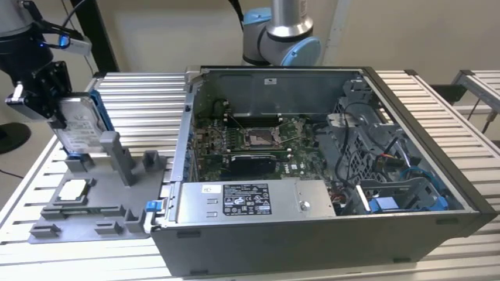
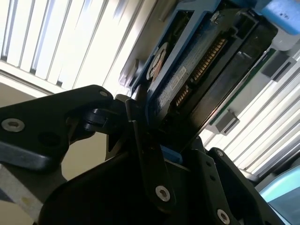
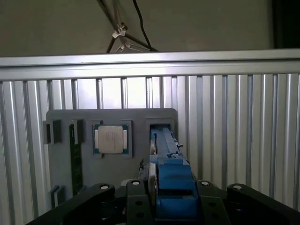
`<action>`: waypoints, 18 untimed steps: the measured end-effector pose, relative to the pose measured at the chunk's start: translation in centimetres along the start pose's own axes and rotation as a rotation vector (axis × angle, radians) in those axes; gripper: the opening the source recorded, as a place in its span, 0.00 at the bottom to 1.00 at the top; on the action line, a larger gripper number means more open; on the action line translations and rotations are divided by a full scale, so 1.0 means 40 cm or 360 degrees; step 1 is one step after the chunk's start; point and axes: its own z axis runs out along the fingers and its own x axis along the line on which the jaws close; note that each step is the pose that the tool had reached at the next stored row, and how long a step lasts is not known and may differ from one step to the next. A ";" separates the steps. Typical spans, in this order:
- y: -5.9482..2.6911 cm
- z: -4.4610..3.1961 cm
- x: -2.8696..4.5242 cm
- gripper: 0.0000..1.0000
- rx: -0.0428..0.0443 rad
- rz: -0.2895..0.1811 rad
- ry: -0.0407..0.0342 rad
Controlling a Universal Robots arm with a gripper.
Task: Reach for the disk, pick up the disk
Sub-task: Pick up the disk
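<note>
Exterior view: black two-fingered tool (image 1: 56,114), pressed onto the upper edge of the flat rectangular silver-grey metal disk (image 1: 79,127), which has a white label and a blue plastic bracket.

- **Grip:** in the second wrist view a black finger (image 2: 140,136) lies against the disk (image 2: 187,79), pinching it.
- **Location:** the disk stands on edge at the upright slot of the grey plastic fixture tray (image 1: 93,213). The tray sits at the exterior view's left on the slatted metal bench (image 1: 137,93), beside the open grey computer case (image 1: 312,234).
- **Progress, judged:** reach complete and grip made. The lift is not finished: the lower end is at the slot mouth, and clearance cannot be told.
- **Orientation:** long axis near upright, leaning slightly, with the labelled face toward the exterior camera.
- **Also present:** a small square silver chip (image 3: 111,139) lies in the tray.
</note>
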 end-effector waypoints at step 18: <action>0.000 -0.038 0.000 0.00 0.0000 0.0000 0.0000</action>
